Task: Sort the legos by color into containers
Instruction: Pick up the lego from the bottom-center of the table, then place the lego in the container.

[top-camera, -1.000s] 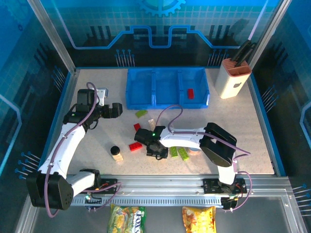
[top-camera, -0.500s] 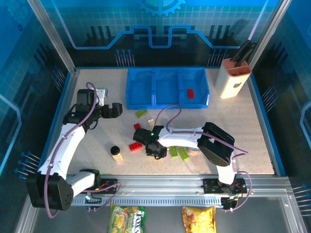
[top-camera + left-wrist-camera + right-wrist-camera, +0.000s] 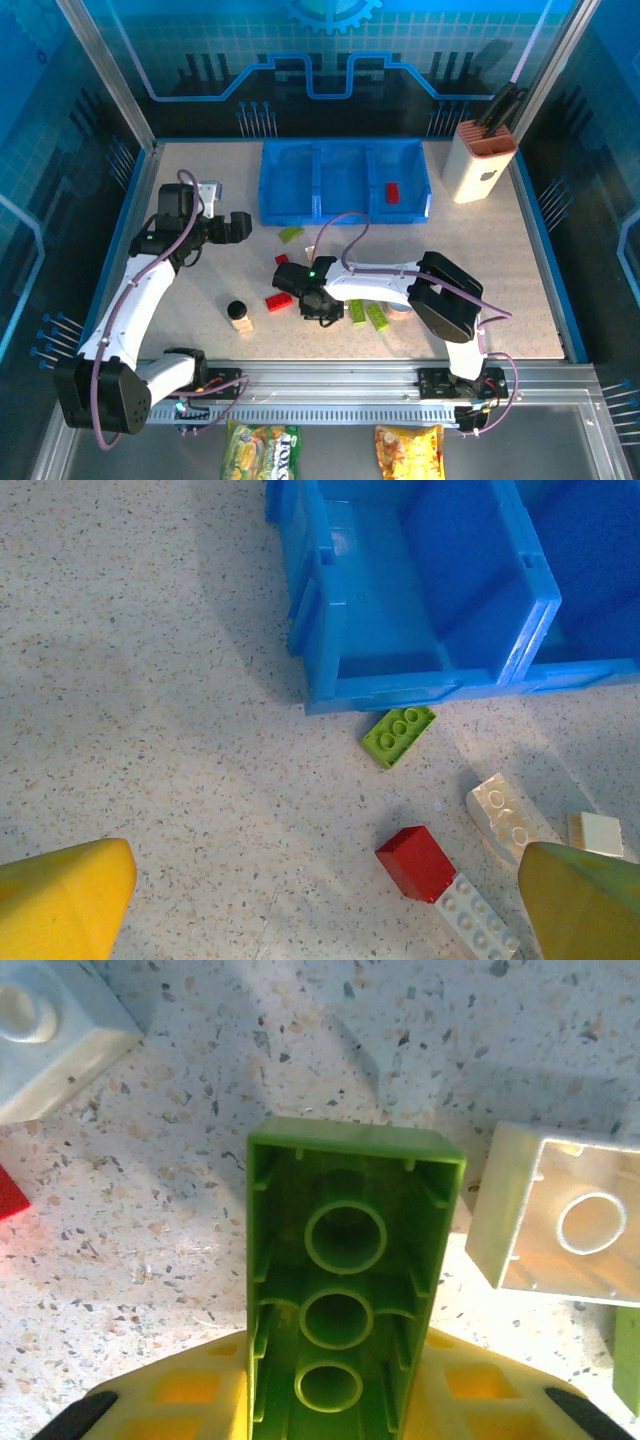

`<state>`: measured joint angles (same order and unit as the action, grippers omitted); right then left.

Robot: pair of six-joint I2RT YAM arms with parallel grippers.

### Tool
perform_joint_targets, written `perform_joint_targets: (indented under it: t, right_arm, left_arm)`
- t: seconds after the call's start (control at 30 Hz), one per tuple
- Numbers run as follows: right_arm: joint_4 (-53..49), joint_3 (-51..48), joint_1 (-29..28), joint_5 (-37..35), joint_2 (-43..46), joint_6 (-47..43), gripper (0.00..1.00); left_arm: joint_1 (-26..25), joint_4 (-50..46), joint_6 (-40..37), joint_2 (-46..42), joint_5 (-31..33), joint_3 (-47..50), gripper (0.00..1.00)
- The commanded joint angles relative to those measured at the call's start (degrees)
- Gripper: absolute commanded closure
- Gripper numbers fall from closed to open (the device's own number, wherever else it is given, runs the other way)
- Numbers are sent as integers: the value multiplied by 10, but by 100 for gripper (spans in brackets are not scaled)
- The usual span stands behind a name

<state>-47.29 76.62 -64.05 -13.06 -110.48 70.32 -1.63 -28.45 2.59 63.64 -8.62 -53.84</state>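
In the right wrist view a lime green lego (image 3: 345,1280) shows its hollow underside, pinched between the yellow fingers (image 3: 170,1400) of my right gripper (image 3: 340,1395). From above, the right gripper (image 3: 318,300) sits low among scattered legos in the middle of the table. Around it lie a red lego (image 3: 280,301), another red one (image 3: 282,261) and two green ones (image 3: 368,314). My left gripper (image 3: 235,227) hovers open to the left of the blue tray of containers (image 3: 345,212); a red lego (image 3: 392,191) lies in its right compartment. Below the left gripper (image 3: 320,910) lie a green lego (image 3: 398,734), a red one (image 3: 415,862) and white ones (image 3: 503,815).
A small black-lidded jar (image 3: 238,315) stands left of the lego cluster. The cream knife block (image 3: 480,160) stands at the back right, beside the tray. An upturned white brick (image 3: 565,1225) lies just right of the held lego, and another white brick (image 3: 40,1030) at the upper left.
The right arm has edged slightly left over the lego cluster and its fingers have closed in on the green lego. The left arm has not moved.
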Motion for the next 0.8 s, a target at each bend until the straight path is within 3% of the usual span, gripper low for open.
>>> perform_joint_targets:
  t: [0.0,0.47,0.77]
  right_arm:
    - [-20,14,6,-18,28,-75,68]
    - [-63,45,52,-24,74,-191,68]
    - [-81,88,134,-18,80,-262,66]
  left_arm:
    - [3,-12,-7,-10,5,-5,1]
    - [4,-10,-8,-7,6,-6,1]
    - [4,-11,-8,-10,7,-5,1]
